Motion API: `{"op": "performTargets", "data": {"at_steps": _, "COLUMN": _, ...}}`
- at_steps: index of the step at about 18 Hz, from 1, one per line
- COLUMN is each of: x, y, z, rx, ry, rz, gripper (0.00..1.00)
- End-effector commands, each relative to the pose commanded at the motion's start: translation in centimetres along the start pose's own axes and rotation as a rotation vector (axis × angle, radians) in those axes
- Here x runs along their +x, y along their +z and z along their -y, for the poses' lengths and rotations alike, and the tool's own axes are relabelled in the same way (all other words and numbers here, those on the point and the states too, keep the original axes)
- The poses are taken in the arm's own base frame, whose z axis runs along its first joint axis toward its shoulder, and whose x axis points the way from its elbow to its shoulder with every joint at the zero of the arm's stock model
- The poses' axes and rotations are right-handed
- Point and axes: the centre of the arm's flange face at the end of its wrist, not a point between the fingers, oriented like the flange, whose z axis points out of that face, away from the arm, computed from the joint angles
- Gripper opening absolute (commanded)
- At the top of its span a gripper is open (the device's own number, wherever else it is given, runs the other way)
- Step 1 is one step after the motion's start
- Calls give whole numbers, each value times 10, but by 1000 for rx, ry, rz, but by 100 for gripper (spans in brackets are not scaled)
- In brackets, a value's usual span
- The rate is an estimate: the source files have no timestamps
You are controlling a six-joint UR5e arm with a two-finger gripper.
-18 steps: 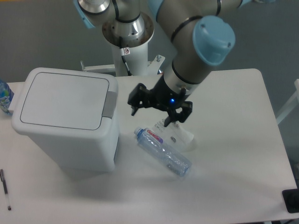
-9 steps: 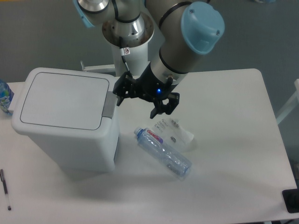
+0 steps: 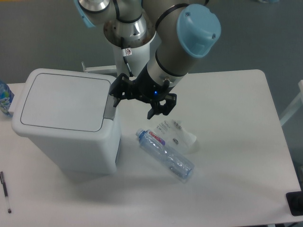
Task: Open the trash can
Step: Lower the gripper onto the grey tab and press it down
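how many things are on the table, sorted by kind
trash can: 1
plastic bottles: 2, one lying down, one cut off at the left edge
crumpled wrapper: 1
pen: 1
dark object at the bottom right corner: 1
total: 6

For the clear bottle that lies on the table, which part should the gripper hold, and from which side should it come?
Probably the middle of the bottle's body, from above. It lies flat on its side on the table, cap toward the trash can, so the fingers should close across its round body rather than along its length. The open gripper would need turning to match. The thin plastic may dent.
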Motion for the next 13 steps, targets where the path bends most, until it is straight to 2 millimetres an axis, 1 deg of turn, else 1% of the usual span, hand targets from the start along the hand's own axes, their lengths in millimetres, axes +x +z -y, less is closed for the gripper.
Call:
{"op": "performTargets", "data": {"at_steps": 6, "x": 2, "y": 3, "z": -2, "rx": -9, "ry": -3, "rz": 0, "gripper": 100}}
{"op": "performTargets", "data": {"at_steps": 9, "x": -1, "y": 10, "z": -4, "rx": -19, "ry": -23, "rz": -7, "gripper": 100}}
{"op": "performTargets", "data": {"at_steps": 13, "x": -1, "y": 11, "z": -3, "rx": -17, "ry": -26, "rz": -8, "gripper": 100}}
